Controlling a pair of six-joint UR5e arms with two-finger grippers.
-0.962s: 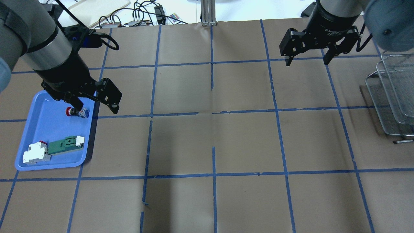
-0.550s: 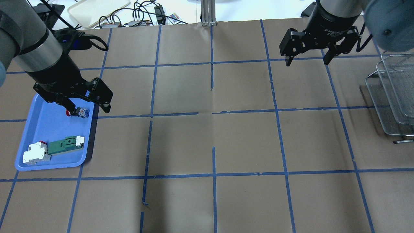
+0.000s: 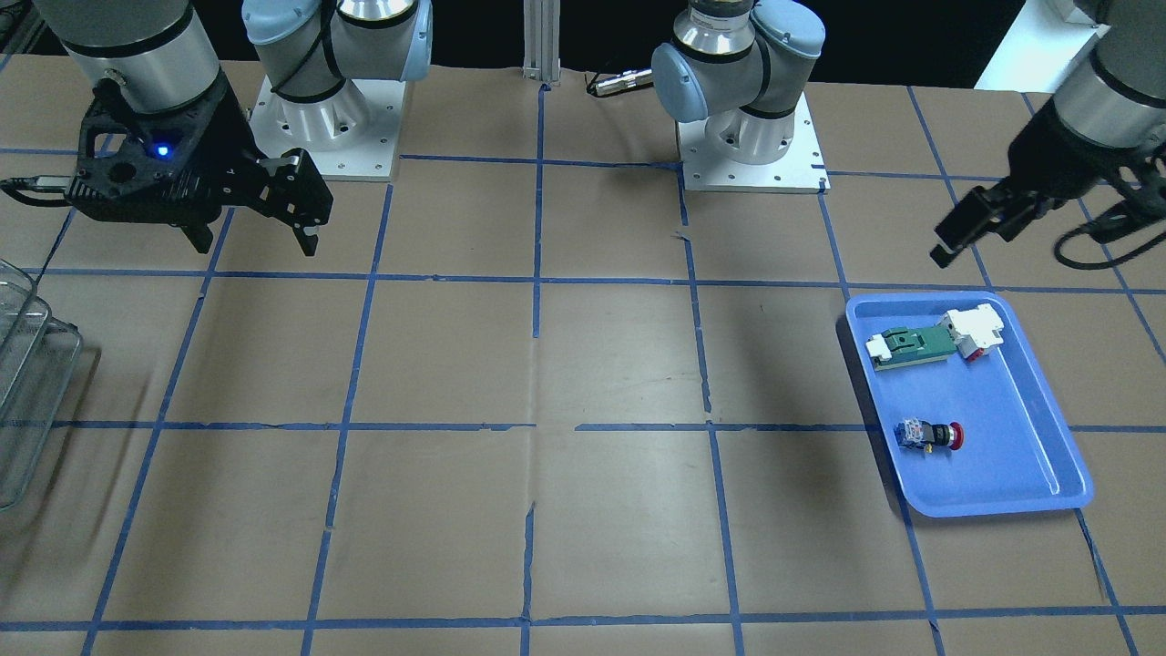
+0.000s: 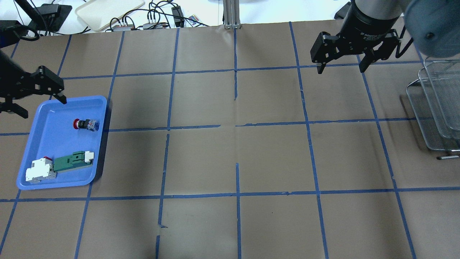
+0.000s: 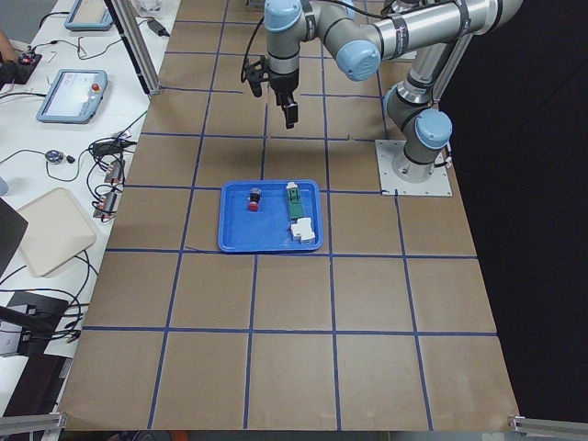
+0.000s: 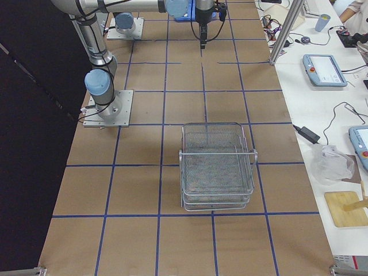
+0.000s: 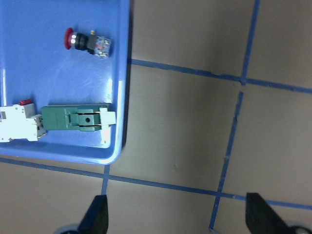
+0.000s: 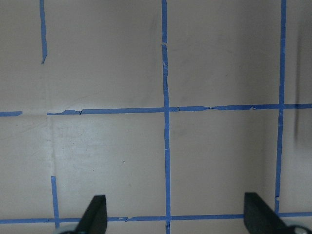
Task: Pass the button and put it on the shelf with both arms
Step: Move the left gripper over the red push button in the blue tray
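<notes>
The button (image 4: 85, 124), with a red head and a blue-and-white block, lies on its side in the blue tray (image 4: 39, 144). It also shows in the front view (image 3: 929, 435) and the left wrist view (image 7: 87, 43). My left gripper (image 4: 44, 108) is open and empty. It hangs high over the tray's far left corner, apart from the button. My right gripper (image 4: 340, 68) is open and empty at the far right, left of the wire shelf (image 4: 440, 104). The shelf also shows in the right side view (image 6: 217, 167).
A green-and-white flat part (image 4: 73, 161) with a white block (image 4: 39, 171) lies at the near end of the tray. Cables and a cream tray (image 4: 107, 10) lie beyond the table's far edge. Blue tape lines cross the brown table.
My left gripper was open high above the button. It has moved to the left, still open. The button stays in the tray. The right arm has not moved.
</notes>
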